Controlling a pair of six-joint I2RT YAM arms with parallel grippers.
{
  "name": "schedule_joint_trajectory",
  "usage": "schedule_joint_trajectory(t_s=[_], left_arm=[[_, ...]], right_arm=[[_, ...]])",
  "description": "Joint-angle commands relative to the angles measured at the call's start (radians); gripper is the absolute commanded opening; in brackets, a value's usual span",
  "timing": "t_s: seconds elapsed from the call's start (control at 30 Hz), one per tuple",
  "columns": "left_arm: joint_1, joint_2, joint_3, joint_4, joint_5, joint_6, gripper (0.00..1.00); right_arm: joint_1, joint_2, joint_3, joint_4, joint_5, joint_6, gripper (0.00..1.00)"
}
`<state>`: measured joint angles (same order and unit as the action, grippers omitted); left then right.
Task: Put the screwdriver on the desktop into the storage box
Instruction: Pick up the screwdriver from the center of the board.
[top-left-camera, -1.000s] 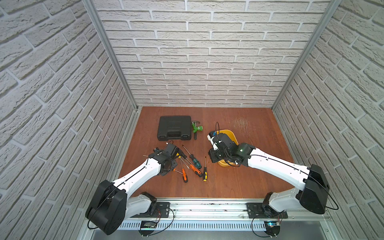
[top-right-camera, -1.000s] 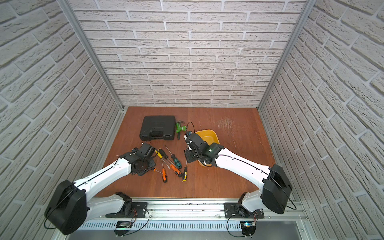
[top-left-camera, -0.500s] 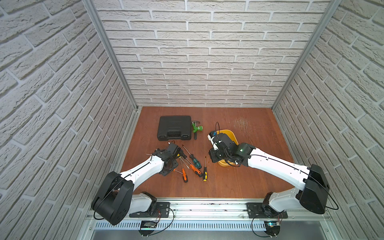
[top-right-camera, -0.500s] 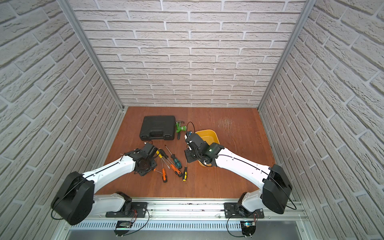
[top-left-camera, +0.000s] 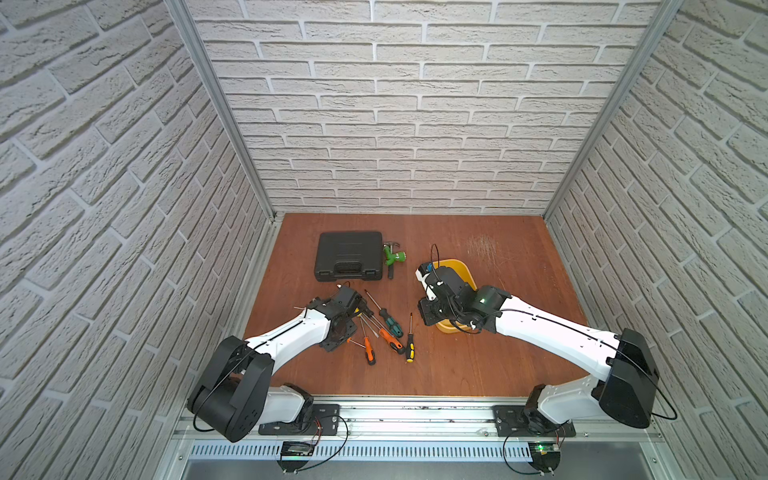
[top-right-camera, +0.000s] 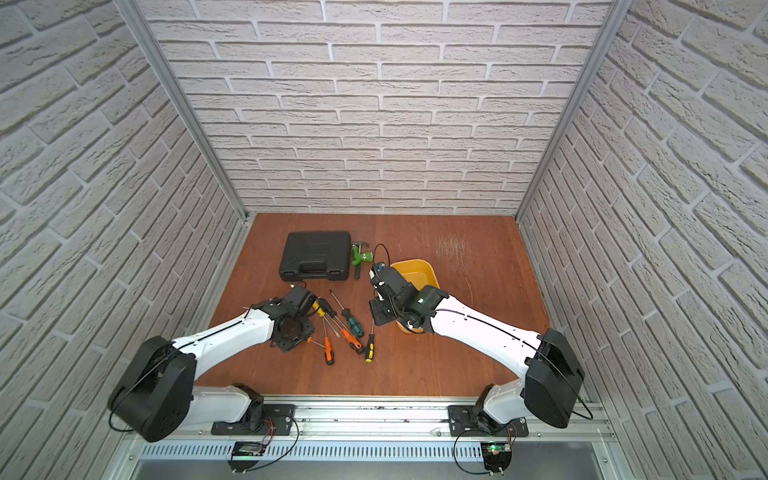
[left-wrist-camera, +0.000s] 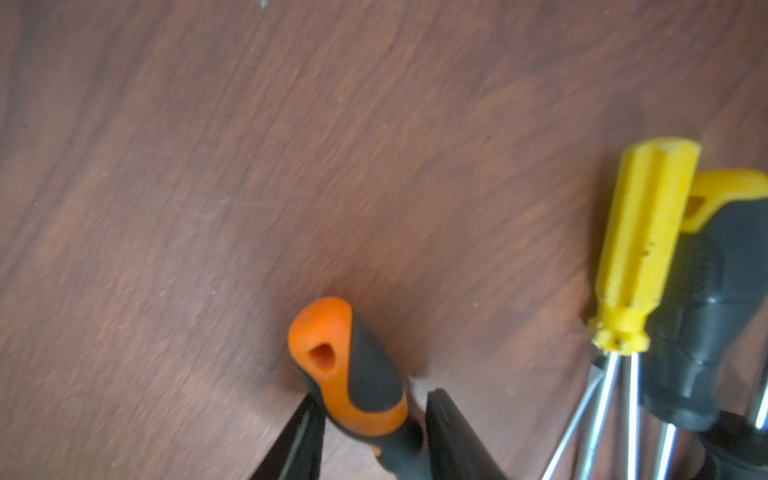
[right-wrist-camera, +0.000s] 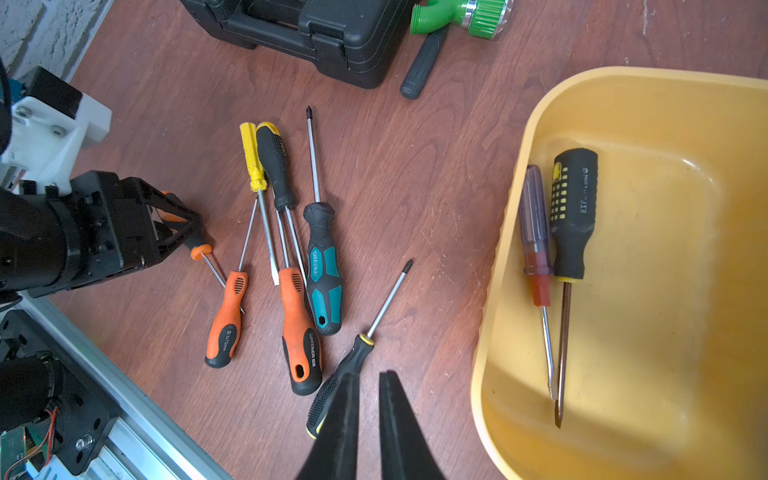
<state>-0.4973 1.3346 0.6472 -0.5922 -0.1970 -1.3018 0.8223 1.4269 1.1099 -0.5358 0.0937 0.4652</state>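
Note:
Several screwdrivers lie fanned on the desktop (top-left-camera: 457, 365), among them a teal one (right-wrist-camera: 324, 270), a yellow one (right-wrist-camera: 251, 153) and two orange ones (right-wrist-camera: 226, 320). My left gripper (left-wrist-camera: 370, 397) sits low at the pile's left edge. Its fingers stand open around a small orange-and-black screwdriver (left-wrist-camera: 353, 374), which rests on the wood. The yellow storage box (top-left-camera: 455, 266) stands to the right and holds a purple-and-red screwdriver (right-wrist-camera: 536, 232) and a black one (right-wrist-camera: 571, 216). My right gripper (right-wrist-camera: 370, 374) hovers between pile and box, shut and empty, above a black-and-yellow screwdriver (right-wrist-camera: 332, 395).
A black tool case (top-left-camera: 349, 257) lies at the back left, with a green nozzle (top-left-camera: 395, 257) and a dark-handled tool beside it. Brick walls close in three sides. An aluminium rail (top-left-camera: 415, 405) runs along the front edge.
My left gripper has come down at the pile's edge and its jaws have narrowed around the orange-and-black handle. The right arm has not moved.

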Motion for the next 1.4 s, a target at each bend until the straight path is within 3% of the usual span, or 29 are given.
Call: schedule_joint_trajectory(t_s=[0.0, 0.43, 0.83, 1.03, 1.17, 1.37], left_arm=[[0.007, 0.014, -0.018, 0.007, -0.012, 0.007, 0.43], [0.008, 0.031, -0.014, -0.007, -0.027, 0.020, 0.28], [-0.029, -0.041, 0.043, -0.060, -0.094, 0.060, 0.13], [-0.114, -0.018, 0.118, -0.089, -0.221, 0.106, 0.01], [-0.191, 0.019, 0.195, -0.152, -0.361, 0.118, 0.00], [-0.206, 0.025, 0.232, -0.076, -0.437, 0.182, 0.00]], right_arm=[[0.008, -0.025, 0.007, 0.011, 0.017, 0.013, 0.17], [0.009, -0.032, -0.002, 0.016, 0.029, 0.019, 0.17], [0.009, -0.037, -0.009, 0.023, 0.032, 0.024, 0.17], [0.010, -0.044, -0.010, 0.026, 0.033, 0.022, 0.17], [0.009, -0.049, -0.011, 0.026, 0.034, 0.024, 0.17], [0.009, -0.061, -0.015, 0.027, 0.035, 0.022, 0.17]])
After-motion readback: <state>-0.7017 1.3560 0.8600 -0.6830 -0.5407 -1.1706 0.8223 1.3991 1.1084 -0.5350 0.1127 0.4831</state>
